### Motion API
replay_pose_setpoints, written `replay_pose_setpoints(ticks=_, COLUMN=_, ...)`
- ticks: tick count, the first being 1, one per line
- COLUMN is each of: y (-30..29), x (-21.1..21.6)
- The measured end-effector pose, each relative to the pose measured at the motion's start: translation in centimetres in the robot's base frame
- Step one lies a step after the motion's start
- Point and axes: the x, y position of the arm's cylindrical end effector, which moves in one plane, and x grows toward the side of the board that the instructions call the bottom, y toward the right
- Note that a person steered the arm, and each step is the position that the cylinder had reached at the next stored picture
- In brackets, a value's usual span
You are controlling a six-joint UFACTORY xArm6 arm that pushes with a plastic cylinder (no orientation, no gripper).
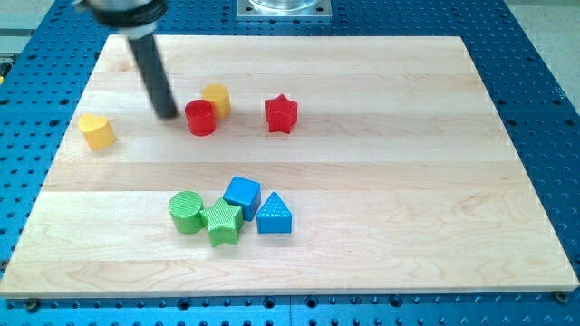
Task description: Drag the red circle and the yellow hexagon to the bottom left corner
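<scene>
The red circle [200,118] stands on the wooden board in the upper left part of the view. The yellow hexagon [217,99] touches it on its upper right side. My tip [168,114] rests on the board just left of the red circle, a small gap away. The dark rod rises from the tip toward the view's top left.
A yellow heart-like block [96,131] lies far left. A red star [281,114] sits right of the hexagon. Lower down is a cluster: green circle [186,213], green star [223,223], blue square [242,196], blue triangle [274,215]. The board [435,181] lies on a blue perforated table.
</scene>
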Motion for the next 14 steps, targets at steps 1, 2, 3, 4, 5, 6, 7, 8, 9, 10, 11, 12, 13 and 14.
replay_pose_setpoints(ticks=1, y=5.8, x=-2.0)
replay_pose_setpoints(ticks=2, y=7.7, x=1.7)
replay_pose_setpoints(ticks=3, y=4.7, x=6.9)
replay_pose_setpoints(ticks=4, y=-0.2, x=11.4)
replay_pose_setpoints(ticks=5, y=-3.6, x=14.0)
replay_pose_setpoints(ticks=6, y=-4.1, x=15.0)
replay_pose_setpoints(ticks=7, y=-5.4, x=15.0)
replay_pose_setpoints(ticks=8, y=-7.9, x=15.9)
replay_pose_setpoints(ticks=9, y=-8.2, x=19.1)
replay_pose_setpoints(ticks=10, y=-4.4, x=16.6)
replay_pose_setpoints(ticks=11, y=7.0, x=14.2)
replay_pose_setpoints(ticks=12, y=19.4, x=15.2)
replay_pose_setpoints(ticks=13, y=19.3, x=20.3)
replay_pose_setpoints(ticks=14, y=14.4, x=20.9)
